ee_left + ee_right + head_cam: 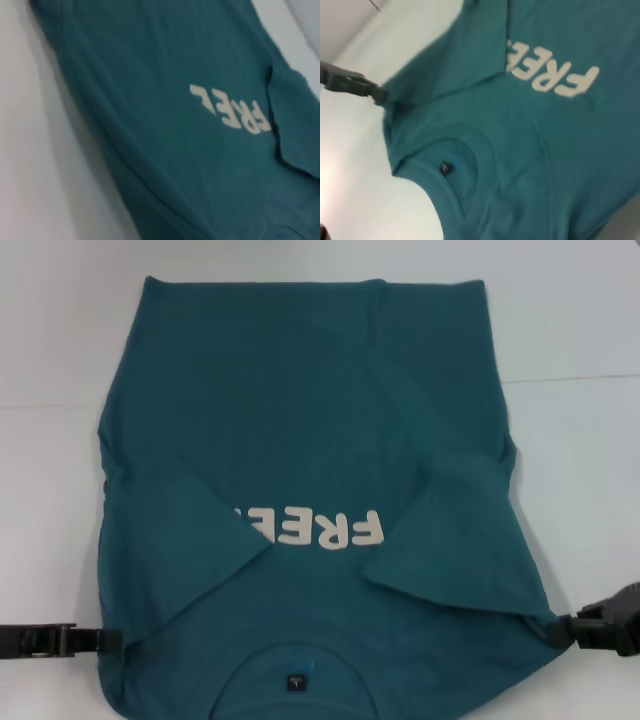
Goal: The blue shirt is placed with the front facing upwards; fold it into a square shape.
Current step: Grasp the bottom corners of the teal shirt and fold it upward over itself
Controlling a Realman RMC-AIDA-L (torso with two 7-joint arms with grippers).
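Observation:
The blue shirt (300, 390) lies front up on the white table, collar (295, 662) and dark neck label (294, 680) nearest me, hem at the far side. Both sleeves are folded inward over the chest, partly covering the pale "FREE" lettering (325, 528). At the shirt's near left shoulder corner my left gripper (112, 640) is shut on the cloth. My right gripper (562, 629) pinches the near right shoulder corner, which is drawn to a point. The right wrist view shows the left gripper (379, 93) holding that corner, with the label (444, 167) close by. The left wrist view shows only shirt (165, 165), lettering and bare table.
The white table (575, 320) extends bare to the left, right and beyond the hem. A faint seam line (580, 377) crosses it behind the shirt's middle. Nothing else stands on it.

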